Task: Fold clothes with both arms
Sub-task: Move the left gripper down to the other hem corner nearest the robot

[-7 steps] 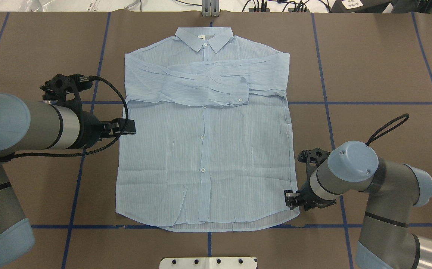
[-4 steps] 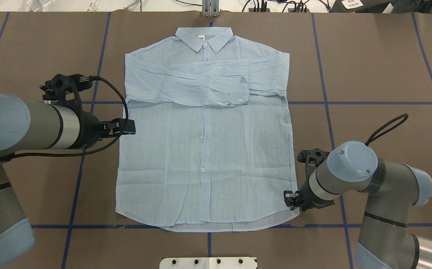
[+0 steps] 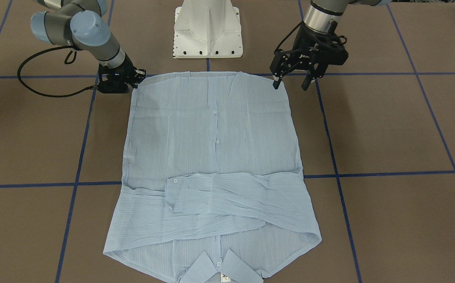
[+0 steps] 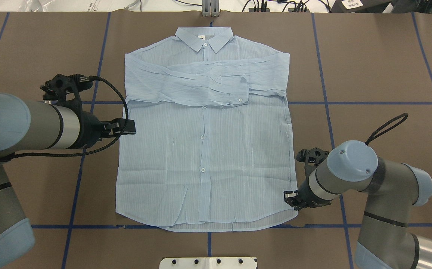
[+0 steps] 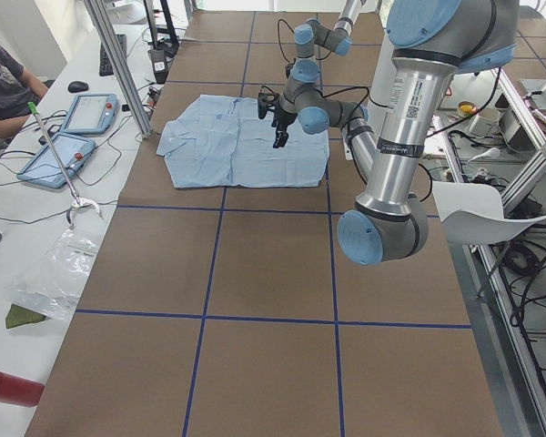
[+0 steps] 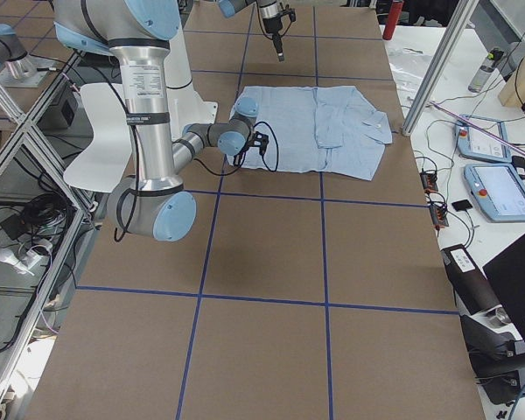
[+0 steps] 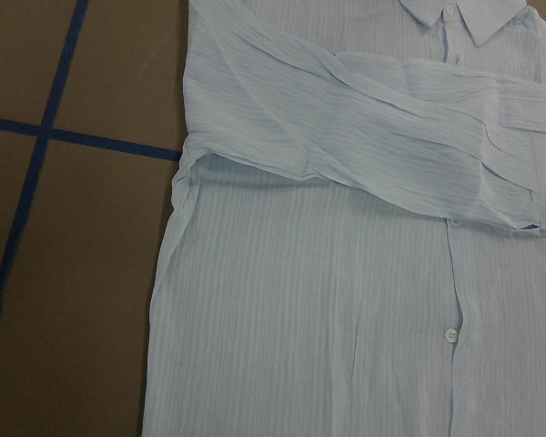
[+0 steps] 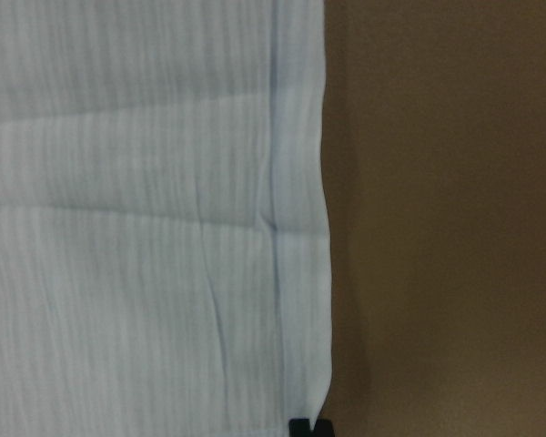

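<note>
A thin pale-blue striped button-up shirt point(image 4: 204, 157) lies flat, sleeves crossed, mid-frame on the brown tabletop point(image 4: 372, 67). The robot's black right hand point(image 4: 289, 197) sits low at the hem corner, lower right overhead, its grip impossible to tell. The left hand point(image 3: 291, 80) hovers spread open by the opposite edge. Both should pinch matching hem corners before lifting.

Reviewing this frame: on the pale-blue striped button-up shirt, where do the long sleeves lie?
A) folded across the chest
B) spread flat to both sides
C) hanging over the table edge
A: both sleeves lie crossed over the chest of the pale-blue striped shirt, below its collar.
</note>
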You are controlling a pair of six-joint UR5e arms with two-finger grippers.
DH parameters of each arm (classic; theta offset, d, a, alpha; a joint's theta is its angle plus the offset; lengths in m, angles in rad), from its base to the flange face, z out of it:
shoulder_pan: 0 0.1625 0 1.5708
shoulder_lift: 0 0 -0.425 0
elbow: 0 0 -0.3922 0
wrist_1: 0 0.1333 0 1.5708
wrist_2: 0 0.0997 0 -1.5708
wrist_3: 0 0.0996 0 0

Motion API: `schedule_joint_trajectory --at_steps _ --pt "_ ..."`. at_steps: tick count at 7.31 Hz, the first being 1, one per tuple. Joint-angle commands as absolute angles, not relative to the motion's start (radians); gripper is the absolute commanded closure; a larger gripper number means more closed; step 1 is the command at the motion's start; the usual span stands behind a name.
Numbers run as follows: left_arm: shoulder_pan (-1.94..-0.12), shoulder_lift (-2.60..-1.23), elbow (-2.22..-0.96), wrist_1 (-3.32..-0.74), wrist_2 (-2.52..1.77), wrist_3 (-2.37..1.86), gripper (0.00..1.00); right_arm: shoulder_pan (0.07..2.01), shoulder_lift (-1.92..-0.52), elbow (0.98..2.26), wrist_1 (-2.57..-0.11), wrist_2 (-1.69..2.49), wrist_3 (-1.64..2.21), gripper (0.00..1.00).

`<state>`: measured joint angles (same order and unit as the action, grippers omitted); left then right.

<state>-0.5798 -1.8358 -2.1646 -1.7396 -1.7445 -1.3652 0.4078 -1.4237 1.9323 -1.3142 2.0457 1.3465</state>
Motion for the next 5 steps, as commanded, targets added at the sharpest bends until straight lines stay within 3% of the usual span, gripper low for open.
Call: schedule_joint_trajectory --at_steps 1,3,5 --pt "-0.580 -1.835 -2.164 -1.740 -1.746 -1.365 0.05 0.417 -1.422 1.980 -1.313 2.045 1.359 1.00" --pt "-0.557 -1.807 -2.167 -1.753 -1.755 -1.455 0.05 0.426 -1.422 2.002 -1.312 2.025 1.361 1.00" --pt "-0.401 -1.746 -2.163 -1.831 -1.734 -1.608 0.05 0.433 -1.422 2.025 -1.312 1.991 1.361 1.00"
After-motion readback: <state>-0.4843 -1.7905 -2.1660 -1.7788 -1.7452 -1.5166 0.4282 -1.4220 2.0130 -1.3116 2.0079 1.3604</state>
